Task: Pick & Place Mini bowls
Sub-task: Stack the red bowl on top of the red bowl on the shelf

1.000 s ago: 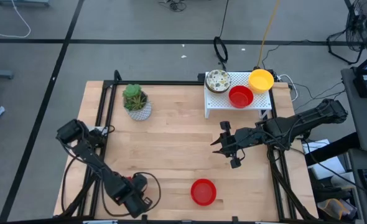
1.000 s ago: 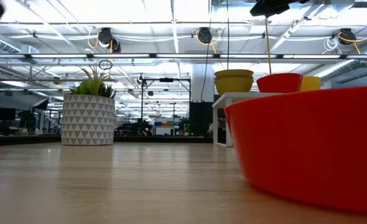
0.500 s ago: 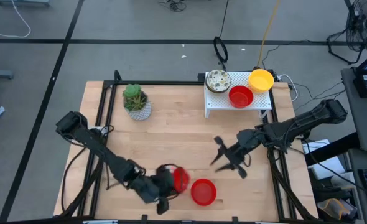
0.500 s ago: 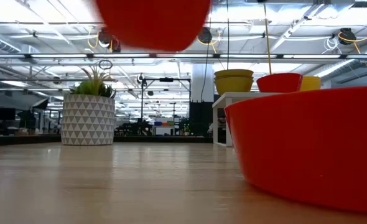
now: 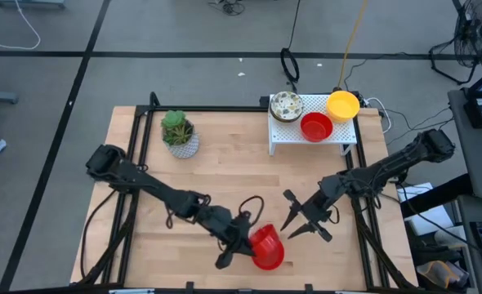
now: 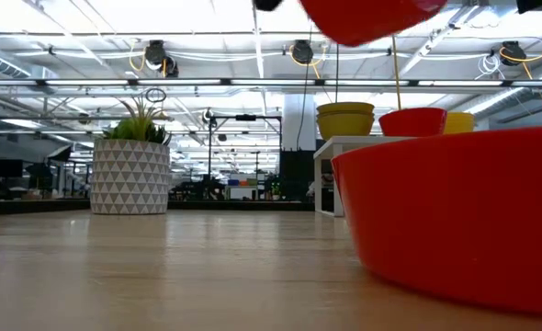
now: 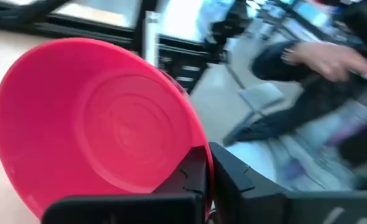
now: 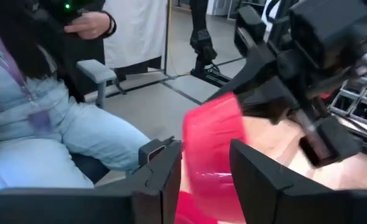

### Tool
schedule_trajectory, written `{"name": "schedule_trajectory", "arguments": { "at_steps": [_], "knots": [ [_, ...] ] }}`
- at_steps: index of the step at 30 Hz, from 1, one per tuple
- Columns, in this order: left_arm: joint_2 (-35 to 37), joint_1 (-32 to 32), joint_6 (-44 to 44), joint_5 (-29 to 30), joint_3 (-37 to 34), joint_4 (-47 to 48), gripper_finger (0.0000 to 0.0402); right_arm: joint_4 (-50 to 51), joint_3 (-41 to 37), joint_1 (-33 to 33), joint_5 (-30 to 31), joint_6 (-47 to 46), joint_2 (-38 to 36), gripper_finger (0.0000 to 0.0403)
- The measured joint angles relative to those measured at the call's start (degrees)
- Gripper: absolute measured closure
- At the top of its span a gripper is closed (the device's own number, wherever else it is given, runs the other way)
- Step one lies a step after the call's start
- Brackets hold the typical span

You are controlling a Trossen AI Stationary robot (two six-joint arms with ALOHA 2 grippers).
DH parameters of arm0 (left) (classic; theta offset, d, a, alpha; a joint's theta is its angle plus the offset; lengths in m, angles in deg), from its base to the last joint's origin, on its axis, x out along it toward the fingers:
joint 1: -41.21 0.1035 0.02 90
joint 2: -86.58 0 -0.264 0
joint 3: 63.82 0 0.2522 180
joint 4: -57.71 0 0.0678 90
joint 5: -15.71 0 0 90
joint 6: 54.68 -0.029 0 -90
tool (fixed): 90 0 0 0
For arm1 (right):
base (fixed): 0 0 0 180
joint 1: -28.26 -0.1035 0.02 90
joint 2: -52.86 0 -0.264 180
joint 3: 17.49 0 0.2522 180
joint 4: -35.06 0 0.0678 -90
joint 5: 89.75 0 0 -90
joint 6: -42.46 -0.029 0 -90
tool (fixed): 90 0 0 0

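Observation:
A red mini bowl (image 7: 96,124) hangs high over the table's near middle, with my left gripper (image 5: 245,243) shut on its rim; the low view shows it at the top (image 6: 372,17). Right under it, a second red mini bowl (image 6: 455,221) rests on the wood on its base (image 5: 272,260). My right gripper (image 5: 300,225) stands open just to the right of both, and the held bowl shows edge-on past its fingers (image 8: 208,143). On a white shelf (image 5: 339,140) at the far right sit a speckled bowl (image 5: 286,106), a red bowl (image 5: 315,126) and a yellow bowl (image 5: 343,104). My left gripper pinches the held bowl's rim (image 7: 199,149), one finger inside the bowl and one outside its wall. The fingers come nearly level from the table's left. The bowl is lifted clear and tipped on edge, its hollow turned sideways.
A white patterned pot with a green plant (image 5: 180,135) stands at the far left of the table. Black frame rails run along the table's sides. People sit beyond the table (image 8: 34,124), one with a hand out (image 7: 320,56).
My left gripper has swung from the near left corner toward the table's right, rising and rolling its wrist, and carried the red bowl over the one on the table. My right gripper has come toward the near edge and tipped level.

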Motion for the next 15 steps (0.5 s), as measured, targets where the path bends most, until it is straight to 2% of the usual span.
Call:
{"name": "schedule_trajectory", "arguments": {
  "at_steps": [5,8,12,15],
  "knots": [
    [-2.3,1.2,-6.4,-9.4,0.0,-4.7,0.0395,-2.9,0.0,-0.1,-0.7,-2.6,2.4,0.0276],
    [-2.5,1.2,-10.4,-11.9,0.0,-4.0,0.0394,-7.3,0.0,0.0,-3.0,-4.8,5.5,0.0266],
    [-2.4,1.2,-15.0,-15.5,0.0,-4.5,0.0385,-14.4,0.0,0.0,-3.1,-6.1,10.1,0.0241],
    [-2.4,1.2,-18.0,-16.8,0.0,-4.3,0.0394,-18.6,0.0,0.0,-3.3,-7.3,13.4,0.0224]
  ]
}}
